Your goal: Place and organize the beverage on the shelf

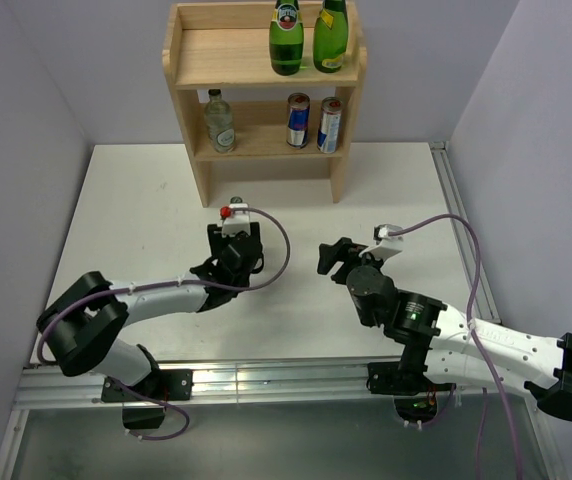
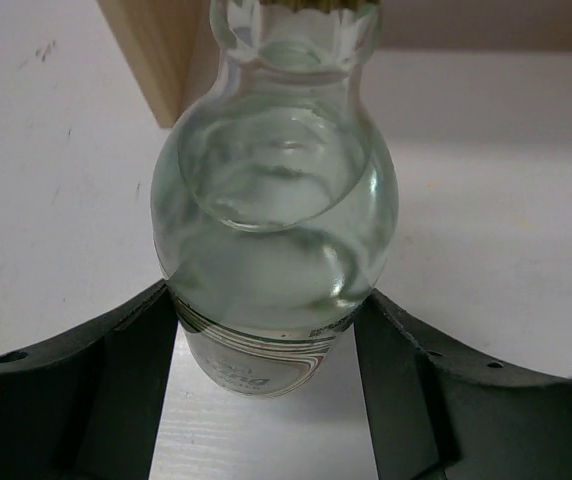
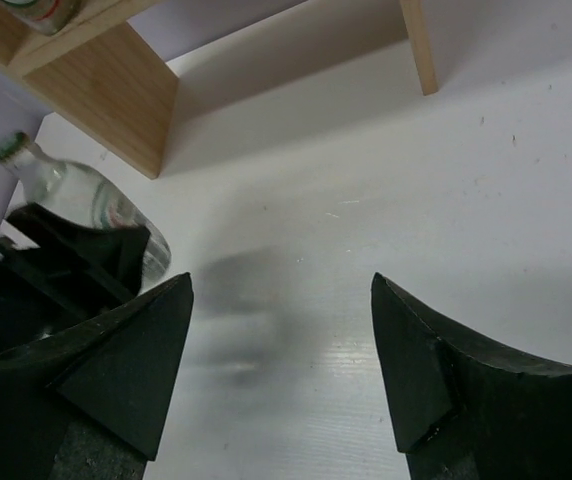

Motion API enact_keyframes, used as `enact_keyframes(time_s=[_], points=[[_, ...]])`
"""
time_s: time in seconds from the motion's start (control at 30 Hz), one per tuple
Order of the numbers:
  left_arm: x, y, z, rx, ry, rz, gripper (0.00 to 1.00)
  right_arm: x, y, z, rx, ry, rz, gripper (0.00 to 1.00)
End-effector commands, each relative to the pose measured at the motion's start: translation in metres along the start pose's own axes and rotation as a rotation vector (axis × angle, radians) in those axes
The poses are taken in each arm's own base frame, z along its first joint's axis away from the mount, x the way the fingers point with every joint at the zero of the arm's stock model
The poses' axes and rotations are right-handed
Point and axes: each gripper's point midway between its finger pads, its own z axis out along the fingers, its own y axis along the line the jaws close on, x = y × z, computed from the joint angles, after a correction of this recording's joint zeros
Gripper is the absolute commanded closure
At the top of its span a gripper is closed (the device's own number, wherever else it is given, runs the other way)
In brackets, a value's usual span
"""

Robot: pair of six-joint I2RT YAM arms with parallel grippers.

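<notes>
L claw (image 2: 266, 300) grips clear bottle (image 2: 276, 200), neck pointing up; R claw (image 3: 281, 300) open, empty.

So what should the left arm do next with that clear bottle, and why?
Probably lift it a little. The left fingers press both sides of the clear bottle, which seems to be held above the table just in front of the shelf.

shelf (image 1: 266, 77) top tier: two bottles (image 1: 286, 40) (image 1: 330, 38), right; middle tier: one bottle (image 1: 220, 122) left, two cans (image 1: 298, 120) (image 1: 330, 124) right; fourth bottle (image 2: 276, 250) before it.
</notes>
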Motion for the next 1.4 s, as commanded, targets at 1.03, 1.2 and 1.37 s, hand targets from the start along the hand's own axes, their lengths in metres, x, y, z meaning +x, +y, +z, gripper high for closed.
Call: enact_keyframes(time_s=[1.03, 1.2, 1.37], points=[[-0.283, -0.059, 0.074, 0.141, -0.365, -0.128, 1.00, 0.004, -0.020, 0.000, 0.054, -0.044, 0.017, 0.24], [-0.296, -0.056, 0.069, 0.133, -0.386, -0.160, 1.00, 0.007, -0.022, 0.001, 0.058, -0.041, 0.010, 0.24], [-0.309, -0.045, 0.055, 0.128, -0.426, -0.177, 1.00, 0.011, -0.021, 0.003, 0.059, -0.034, 0.001, 0.24]])
